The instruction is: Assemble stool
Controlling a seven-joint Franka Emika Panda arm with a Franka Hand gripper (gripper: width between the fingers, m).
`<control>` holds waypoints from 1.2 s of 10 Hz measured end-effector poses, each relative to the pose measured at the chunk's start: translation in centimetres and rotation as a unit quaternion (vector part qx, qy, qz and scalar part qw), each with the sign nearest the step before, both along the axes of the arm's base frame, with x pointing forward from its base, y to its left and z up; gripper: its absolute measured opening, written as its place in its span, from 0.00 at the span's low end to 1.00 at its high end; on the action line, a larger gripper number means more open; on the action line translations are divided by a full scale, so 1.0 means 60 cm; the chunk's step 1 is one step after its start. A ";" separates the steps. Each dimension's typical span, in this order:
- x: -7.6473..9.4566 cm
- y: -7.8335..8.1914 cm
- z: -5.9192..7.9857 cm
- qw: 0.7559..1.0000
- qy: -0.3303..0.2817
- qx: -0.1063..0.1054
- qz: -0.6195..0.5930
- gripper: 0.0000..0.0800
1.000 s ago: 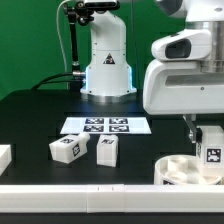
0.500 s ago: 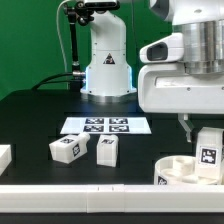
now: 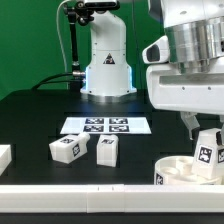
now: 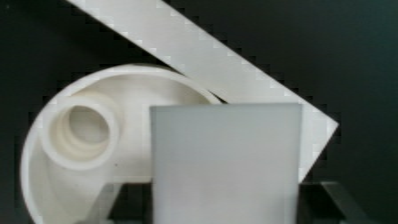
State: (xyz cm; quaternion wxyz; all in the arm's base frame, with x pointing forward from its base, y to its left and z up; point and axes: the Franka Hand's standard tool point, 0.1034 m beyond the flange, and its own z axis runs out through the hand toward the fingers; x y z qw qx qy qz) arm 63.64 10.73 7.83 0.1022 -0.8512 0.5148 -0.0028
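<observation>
In the exterior view my gripper (image 3: pixel 204 134) hangs at the right, shut on a white stool leg (image 3: pixel 209 150). That leg is tilted and carries a square tag. Its lower end sits in the round rimmed seat (image 3: pixel 178 167), which lies by the front rail. The wrist view has the held leg (image 4: pixel 226 158) between my dark fingers (image 4: pixel 128 200), with the seat (image 4: pixel 86 120) and its round socket beneath. Two other tagged legs lie on the black table: one (image 3: pixel 66 148) towards the left, one (image 3: pixel 107 150) beside it.
The marker board (image 3: pixel 106 125) lies flat mid-table, in front of the arm's white base (image 3: pixel 107 62). A long white rail (image 3: pixel 80 200) runs along the front edge. A small white block (image 3: pixel 4 157) sits at the exterior view's far left.
The wrist has turned, so the held leg now leans instead of standing upright. It stays in the seat, and the two loose legs have not moved.
</observation>
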 end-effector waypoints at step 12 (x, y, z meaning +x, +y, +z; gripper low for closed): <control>0.001 0.003 -0.004 0.885 0.042 0.121 -0.448 0.43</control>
